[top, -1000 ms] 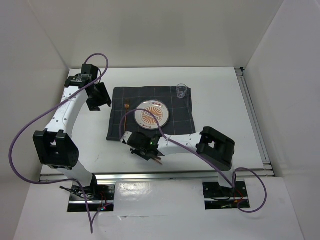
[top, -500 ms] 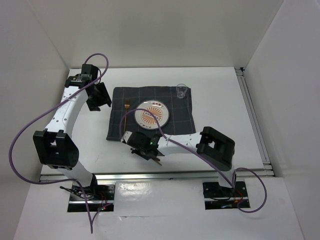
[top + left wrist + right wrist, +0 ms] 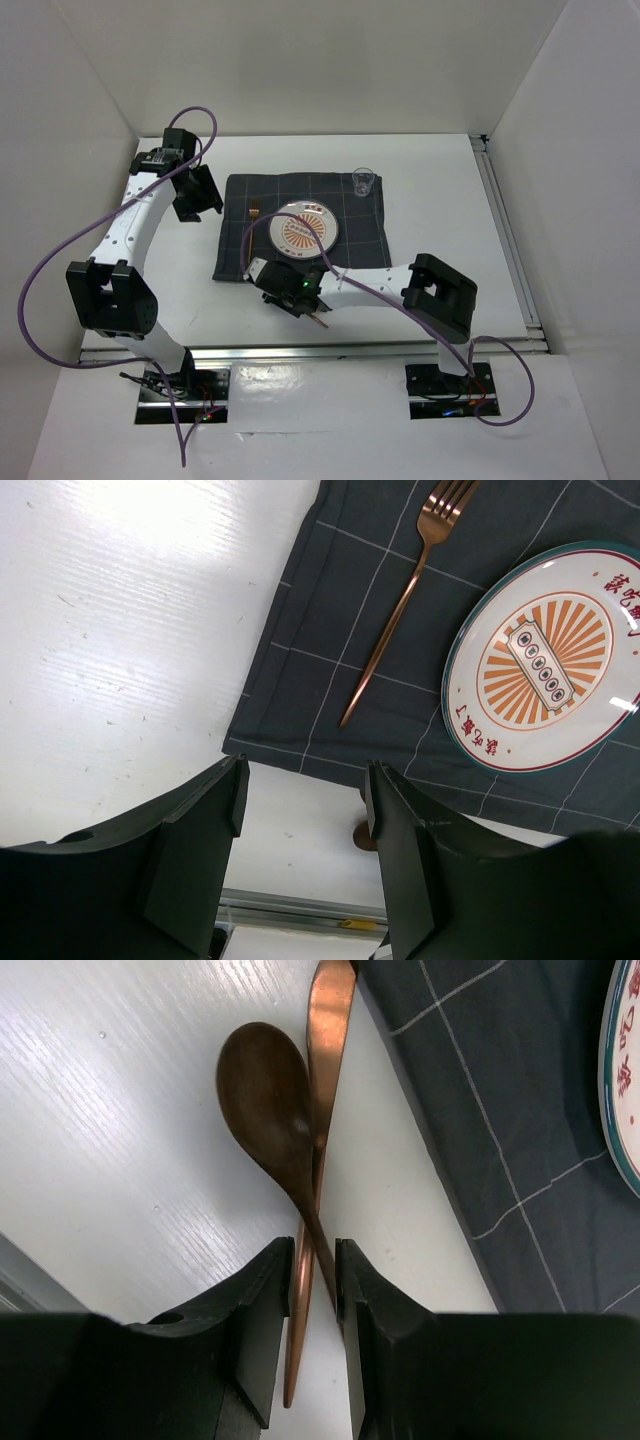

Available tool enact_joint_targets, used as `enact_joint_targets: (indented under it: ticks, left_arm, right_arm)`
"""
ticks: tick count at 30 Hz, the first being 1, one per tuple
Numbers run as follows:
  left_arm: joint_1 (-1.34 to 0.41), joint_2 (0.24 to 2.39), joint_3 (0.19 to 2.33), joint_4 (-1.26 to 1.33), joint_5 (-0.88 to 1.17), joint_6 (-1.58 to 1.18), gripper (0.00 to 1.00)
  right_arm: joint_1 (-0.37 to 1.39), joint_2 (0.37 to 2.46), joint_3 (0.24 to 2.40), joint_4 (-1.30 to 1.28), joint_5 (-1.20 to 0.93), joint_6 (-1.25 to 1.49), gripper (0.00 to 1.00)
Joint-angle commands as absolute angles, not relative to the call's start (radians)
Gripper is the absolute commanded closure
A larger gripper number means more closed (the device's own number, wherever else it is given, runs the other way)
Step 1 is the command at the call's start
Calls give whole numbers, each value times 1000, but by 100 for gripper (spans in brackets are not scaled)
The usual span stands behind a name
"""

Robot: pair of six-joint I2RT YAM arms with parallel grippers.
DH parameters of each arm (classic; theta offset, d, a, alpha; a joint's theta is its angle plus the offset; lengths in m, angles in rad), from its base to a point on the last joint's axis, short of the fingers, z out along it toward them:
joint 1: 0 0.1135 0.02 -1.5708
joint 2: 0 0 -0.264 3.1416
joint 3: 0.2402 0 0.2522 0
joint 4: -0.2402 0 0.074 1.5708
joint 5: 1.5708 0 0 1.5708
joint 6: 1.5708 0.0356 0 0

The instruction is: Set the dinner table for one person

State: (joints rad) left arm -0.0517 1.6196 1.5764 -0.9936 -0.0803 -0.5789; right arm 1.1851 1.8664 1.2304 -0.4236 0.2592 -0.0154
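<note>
On the white dinner table (image 3: pixel 450 200) lies a dark checked cloth (image 3: pixel 240 250) with a patterned plate (image 3: pixel 303 228) at its middle, a copper fork (image 3: pixel 400 600) to the plate's left and a clear glass (image 3: pixel 364 181) at the far right corner. A dark wooden spoon (image 3: pixel 265 1090) and a copper knife (image 3: pixel 328 1020) lie crossed on the bare table just in front of the cloth. My right gripper (image 3: pixel 315 1260) straddles both handles, its jaws narrowly open with the handles close to the pads. My left gripper (image 3: pixel 305 780) hangs open and empty above the table left of the cloth.
Silver rails (image 3: pixel 510 240) edge the table on the right and along the front. White walls enclose the back and both sides. The right arm's elbow (image 3: pixel 440 295) sits low over the front right of the table.
The right gripper's jaws have parted a little around the spoon and knife handles, and the right arm shifted slightly. The left arm has not moved.
</note>
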Motion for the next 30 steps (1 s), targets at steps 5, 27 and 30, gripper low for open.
enact_joint_targets:
  ticks: [5,27,30]
  left_arm:
    - [-51,1586,1572,-980,-81,-566,33]
    - [-51,1568,1554,-980,-91,-566,33]
    - [-51,1568,1554,-980,-91,-566,33]
  right_arm:
    - [1192,1818,1227,-430,287,15,65]
    - [1137,1853,1180,-377,255,-15,64]
    - [1127,1853,1160,-377,255,-24,64]
